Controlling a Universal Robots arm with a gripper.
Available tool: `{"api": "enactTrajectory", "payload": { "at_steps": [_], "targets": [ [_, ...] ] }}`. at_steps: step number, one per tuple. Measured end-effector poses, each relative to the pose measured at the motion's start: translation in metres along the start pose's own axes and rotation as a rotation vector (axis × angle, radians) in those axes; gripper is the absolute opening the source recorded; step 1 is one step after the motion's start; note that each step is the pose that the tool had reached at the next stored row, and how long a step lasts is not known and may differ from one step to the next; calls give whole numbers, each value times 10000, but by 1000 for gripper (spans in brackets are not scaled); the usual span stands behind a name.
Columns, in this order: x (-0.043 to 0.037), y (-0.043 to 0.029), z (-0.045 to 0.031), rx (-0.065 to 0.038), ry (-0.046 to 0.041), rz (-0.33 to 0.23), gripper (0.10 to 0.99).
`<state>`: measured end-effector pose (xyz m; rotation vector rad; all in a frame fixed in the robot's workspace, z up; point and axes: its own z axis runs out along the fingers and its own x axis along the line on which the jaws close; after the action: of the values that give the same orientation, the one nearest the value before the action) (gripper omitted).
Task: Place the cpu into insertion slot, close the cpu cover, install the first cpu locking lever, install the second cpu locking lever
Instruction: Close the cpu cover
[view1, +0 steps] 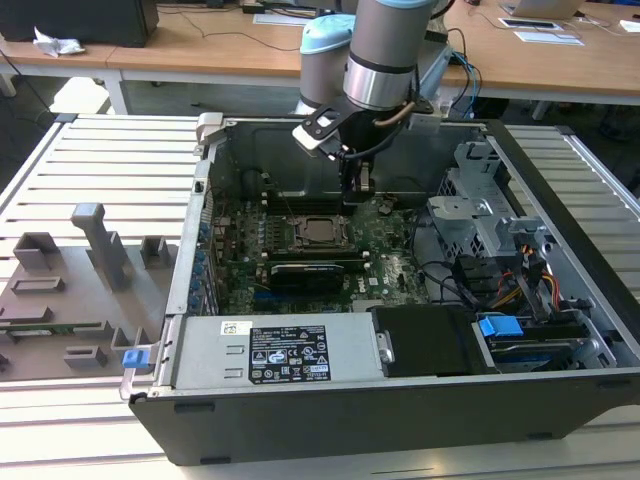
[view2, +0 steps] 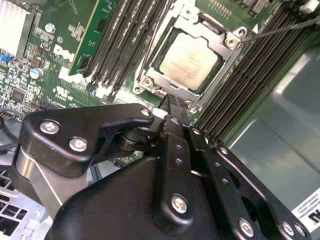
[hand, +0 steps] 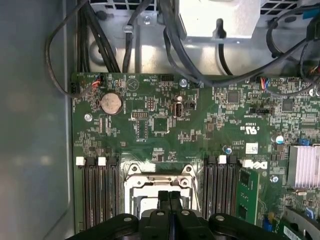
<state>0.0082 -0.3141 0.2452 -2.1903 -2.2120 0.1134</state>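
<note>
At the exterior view's left a grey fixture tray (view1: 70, 290) lies well apart from the work; centre frame, the open computer case (view1: 190, 260) holds the green board (view1: 395, 250) with the insertion slot (view1: 300, 232); in the second wrist view, upper middle, the cpu (view2: 189, 62) sits seated in that slot with the cpu cover (view2: 226, 59) lying flat around it; the chip looks light, stiff and fragile underneath, best taken by its edges, though the frame now shields it; the cover is thin rigid sheet, better pressed than pinched; a springy wire locking lever (view2: 280, 27) runs off to the upper right, best taken at its free end, and I cannot tell whether it is latched; the arm (view1: 385, 50) drops from top centre, wrist vertical, gripper (view2: 171, 100) pointing down at the socket's edge, fingers (hand: 162, 197) pressed together on nothing.
</note>
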Motion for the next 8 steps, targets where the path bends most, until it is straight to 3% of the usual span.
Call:
{"api": "enactTrajectory", "payload": {
  "at_steps": [8],
  "targets": [
    [2,-161,11,1,-1,0,106]
  ]
}}
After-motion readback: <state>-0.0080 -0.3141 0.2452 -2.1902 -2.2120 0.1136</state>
